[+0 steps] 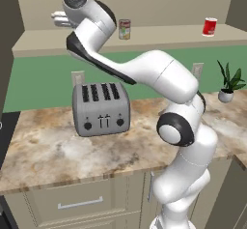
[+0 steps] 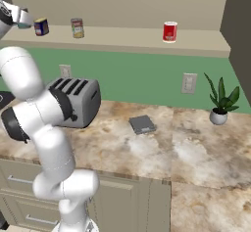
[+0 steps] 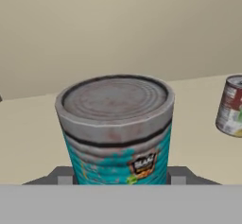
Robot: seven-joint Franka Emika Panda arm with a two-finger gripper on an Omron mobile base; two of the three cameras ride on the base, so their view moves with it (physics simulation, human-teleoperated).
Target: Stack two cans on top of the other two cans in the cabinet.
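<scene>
Your arm reaches up left into the cabinet (image 1: pixel 144 37), gripper (image 3: pixel 122 180) clamped on the upright teal can (image 3: pixel 116 128) with its dull, ridged metal lid.

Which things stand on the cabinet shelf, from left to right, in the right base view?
Dark blue can → pale can with a red-and-tan label → bright red can.
</scene>
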